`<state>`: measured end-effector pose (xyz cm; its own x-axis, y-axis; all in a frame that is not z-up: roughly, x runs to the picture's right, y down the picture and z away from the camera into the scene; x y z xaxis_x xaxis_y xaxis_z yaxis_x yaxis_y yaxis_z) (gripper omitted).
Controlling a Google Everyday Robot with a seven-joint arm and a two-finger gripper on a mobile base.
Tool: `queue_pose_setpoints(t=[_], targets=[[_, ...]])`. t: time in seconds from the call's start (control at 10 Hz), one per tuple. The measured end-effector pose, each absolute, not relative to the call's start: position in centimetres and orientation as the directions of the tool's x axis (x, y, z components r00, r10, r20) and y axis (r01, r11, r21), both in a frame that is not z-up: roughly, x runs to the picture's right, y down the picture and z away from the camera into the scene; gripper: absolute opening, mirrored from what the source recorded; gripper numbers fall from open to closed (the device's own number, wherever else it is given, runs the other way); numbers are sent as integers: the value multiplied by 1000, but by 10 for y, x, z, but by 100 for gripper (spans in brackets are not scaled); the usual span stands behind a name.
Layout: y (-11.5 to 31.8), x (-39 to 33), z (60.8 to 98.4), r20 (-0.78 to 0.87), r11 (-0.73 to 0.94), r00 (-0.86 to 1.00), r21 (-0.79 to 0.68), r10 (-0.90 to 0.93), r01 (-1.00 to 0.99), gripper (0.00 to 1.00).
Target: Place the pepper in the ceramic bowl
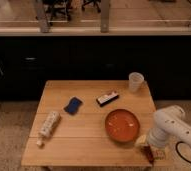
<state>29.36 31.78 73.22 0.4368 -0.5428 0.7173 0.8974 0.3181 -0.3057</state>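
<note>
Wooden desk [89, 145], all items on top. White arm at its front right corner. Ceramic bowl [121, 125] upright, right of centre. End effector [147, 146] low at the desk's front right edge, just beside the bowl, fingers spread, gripping nothing. Pepper [149, 154] lies directly beneath it, outside the bowl; contact unclear.

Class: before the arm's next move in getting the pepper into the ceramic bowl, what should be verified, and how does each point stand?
1. Pepper found at the table's front right corner: ok.
2. Gripper right at the pepper, open: ok.
3. Pepper held: cannot tell.
4. Ceramic bowl upright, nothing in it: ok.
5. Cup far from the pepper-to-bowl path: ok.
</note>
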Motion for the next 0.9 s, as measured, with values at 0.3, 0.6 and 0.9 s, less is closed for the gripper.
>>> queue_pose_setpoints(t=[0.3, 0.6, 0.9], targets=[[325, 291, 735, 731, 271, 401, -298, -552, 915, 80], [329, 291, 736, 749, 215, 348, -273, -564, 938, 80], [328, 296, 736, 750, 185, 311, -250, -583, 950, 78]])
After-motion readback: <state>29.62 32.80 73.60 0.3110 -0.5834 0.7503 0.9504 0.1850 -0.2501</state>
